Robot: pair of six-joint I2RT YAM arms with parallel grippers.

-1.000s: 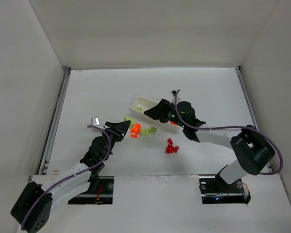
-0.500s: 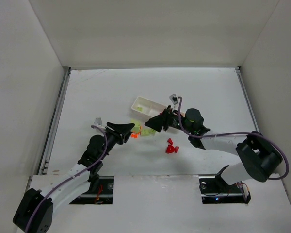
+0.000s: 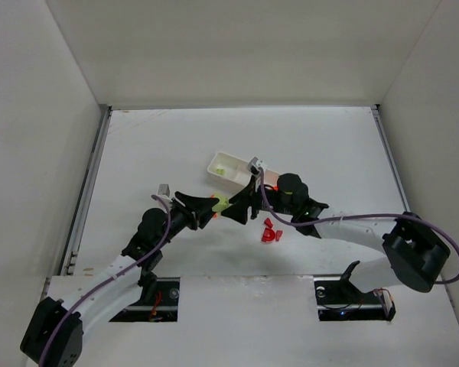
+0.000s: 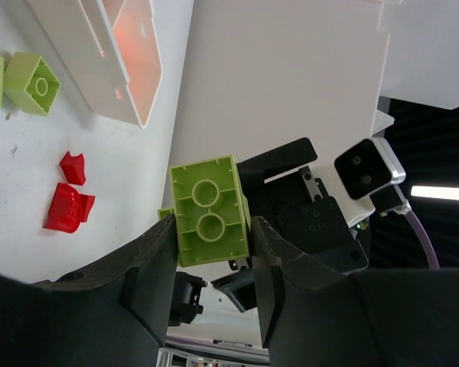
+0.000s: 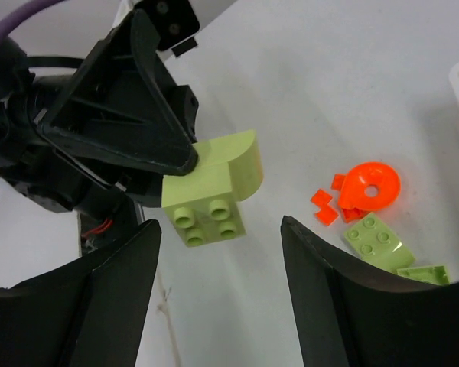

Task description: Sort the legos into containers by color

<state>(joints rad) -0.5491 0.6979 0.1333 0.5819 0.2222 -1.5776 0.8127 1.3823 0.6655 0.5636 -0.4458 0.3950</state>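
Observation:
My left gripper (image 4: 212,223) is shut on a pale yellow-green lego block (image 4: 209,210) and holds it above the table, seen in the top view (image 3: 220,203) between both arms. My right gripper (image 5: 218,229) is open, facing it; the same block (image 5: 210,191) hangs just beyond its fingertips, untouched. Orange pieces (image 5: 363,189) and two more yellow-green blocks (image 5: 379,241) lie on the table below. Three red pieces (image 3: 269,232) lie to the right. The white tray (image 3: 223,167) sits behind, partly hidden by the right arm, with one yellow-green piece in its near-left compartment.
In the left wrist view the tray's end (image 4: 130,53) and two yellow-green blocks (image 4: 30,80) lie at the upper left, with red pieces (image 4: 69,206) below. White enclosure walls surround the table.
My left gripper has risen and moved right with the yellow-green block. My right gripper has drawn back from the tray until it faces the block.

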